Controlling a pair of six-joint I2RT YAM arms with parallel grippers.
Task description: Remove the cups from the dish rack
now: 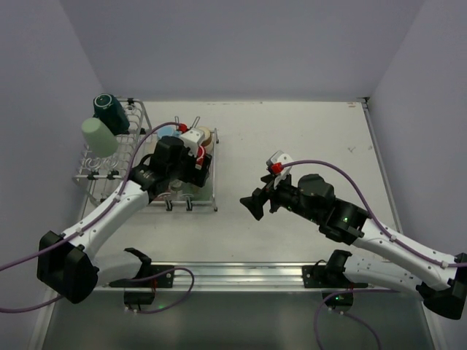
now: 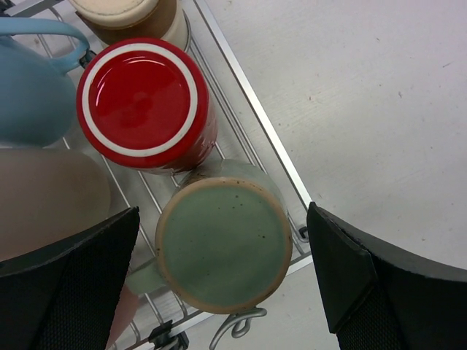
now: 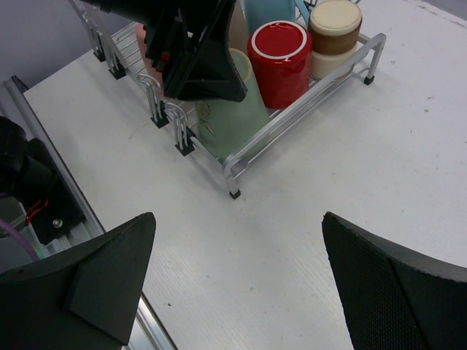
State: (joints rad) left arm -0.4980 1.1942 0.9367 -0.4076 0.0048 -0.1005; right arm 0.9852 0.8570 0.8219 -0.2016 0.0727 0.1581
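The red cup (image 2: 142,98) looks glossy and glazed, the green cup (image 2: 222,244) matt and speckled. The dish rack (image 2: 255,120) is shiny metal wire, the table (image 2: 365,95) matt white.

Robot lab: grey walls (image 1: 241,44), white table (image 1: 306,146), aluminium mounting rail (image 1: 241,273).

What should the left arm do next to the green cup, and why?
Probably lower the left arm a little. Its jaws stand open on either side of the upside-down green cup in the dish rack, and seem to sit above it, so going down comes before closing.
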